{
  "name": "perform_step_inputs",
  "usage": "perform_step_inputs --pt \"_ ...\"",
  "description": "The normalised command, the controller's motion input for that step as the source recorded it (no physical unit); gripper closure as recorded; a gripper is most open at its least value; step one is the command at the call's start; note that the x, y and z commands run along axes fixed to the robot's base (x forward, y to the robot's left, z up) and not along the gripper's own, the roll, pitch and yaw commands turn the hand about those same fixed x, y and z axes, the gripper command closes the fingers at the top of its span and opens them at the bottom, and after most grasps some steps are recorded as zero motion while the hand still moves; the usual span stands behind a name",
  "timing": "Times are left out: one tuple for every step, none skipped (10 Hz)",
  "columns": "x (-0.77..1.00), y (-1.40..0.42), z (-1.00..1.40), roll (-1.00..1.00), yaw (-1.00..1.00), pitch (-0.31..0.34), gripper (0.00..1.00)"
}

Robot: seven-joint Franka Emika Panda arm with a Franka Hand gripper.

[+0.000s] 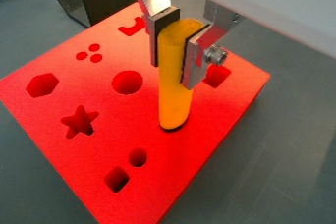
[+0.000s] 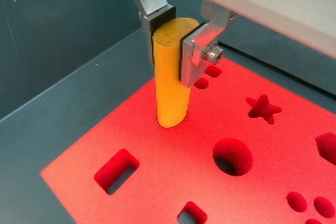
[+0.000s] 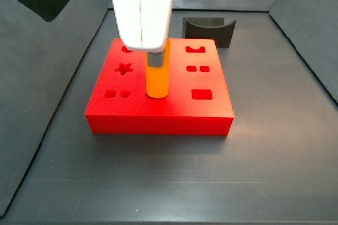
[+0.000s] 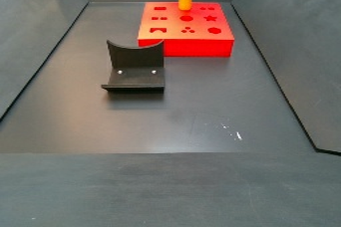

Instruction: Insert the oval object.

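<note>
Wrist views both show the gripper (image 1: pixel 182 39) clamped on the upper end of the oval object (image 1: pixel 175 81), its silver fingers (image 2: pixel 199 53) pressed against either side of the upright orange peg. The peg's rounded lower end sits just over, or on, the top of the red block (image 1: pixel 197 159); contact cannot be told. In a side view the gripper (image 3: pixel 154 59) hangs in the upper middle of the frame with the peg (image 3: pixel 156 79) above the block (image 3: pixel 165 115), between its star hole (image 3: pixel 126 69) and rectangular hole (image 3: pixel 201 95). Behind the block, at upper right, a dark grey curved block (image 3: pixel 211 30) rests on the counter (image 3: pixel 172 180).
</note>
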Motion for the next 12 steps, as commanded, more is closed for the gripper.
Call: perform_step_inputs --pt "0.00 0.00 -0.09 -0.03 0.00 -0.034 1.00" --pt "0.00 0.00 -0.12 -0.06 0.00 -0.034 1.00" --pt "0.00 0.00 -0.23 -0.03 0.00 -0.040 1.00" --pt "0.07 -0.09 -0.39 0.07 -0.02 -0.020 1.00" --pt "0.15 -0.16 -0.47 0.16 -0.06 0.000 1.00" --pt "0.16 -0.15 -0.48 0.13 -0.10 0.000 1.00" --pt "0.18 -0.06 -0.51 0.06 -0.12 0.000 1.00" --pt "0.17 -0.03 -0.59 0.03 -0.11 0.000 1.00" --pt "0.19 0.00 -0.59 0.01 -0.14 0.000 1.00" --pt "0.13 0.00 -0.63 0.00 -0.17 0.000 1.00" --pt "0.01 0.08 -0.61 0.00 -0.19 0.000 1.00" --pt "-0.21 0.19 -0.47 0.00 -0.22 0.000 1.00"
